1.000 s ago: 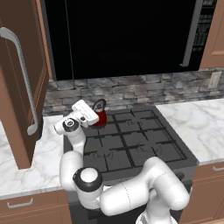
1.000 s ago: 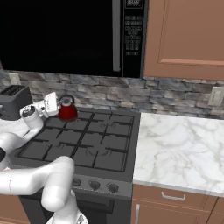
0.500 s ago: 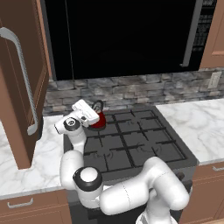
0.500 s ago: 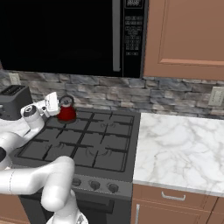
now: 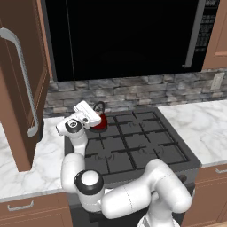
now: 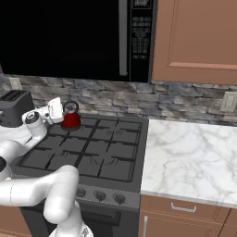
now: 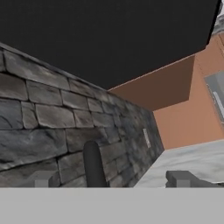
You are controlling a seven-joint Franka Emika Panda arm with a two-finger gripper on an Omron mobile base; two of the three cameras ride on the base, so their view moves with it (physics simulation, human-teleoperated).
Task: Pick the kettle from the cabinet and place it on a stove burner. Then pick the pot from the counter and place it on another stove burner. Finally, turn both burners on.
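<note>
The small red kettle (image 5: pixel 100 123) (image 6: pixel 71 120) stands on the back left stove burner (image 5: pixel 111 125) (image 6: pixel 88 127) of the dark cooktop. My gripper (image 5: pixel 95 115) (image 6: pixel 61 112) (image 7: pixel 113 179) sits at the kettle's top with its jaws open wide. In the hand view the black arched handle (image 7: pixel 94 164) rises between the two fingertips (image 7: pixel 43 179) and touches neither. The pot is out of view. White marble counter (image 5: pixel 26 164) (image 6: pixel 190 152) flanks the stove on both sides.
An open brown cabinet door (image 5: pixel 22 88) with a long silver handle juts out at the left. A dark toaster (image 6: pixel 14 106) stands left of the stove. A black microwave (image 6: pixel 69 37) hangs above the cooktop. Round knobs (image 6: pixel 99 196) line the stove front.
The jaws have spread from shut to wide open, letting go of the kettle's handle. The kettle rests in the same spot on the back left burner; the arm has barely moved.
</note>
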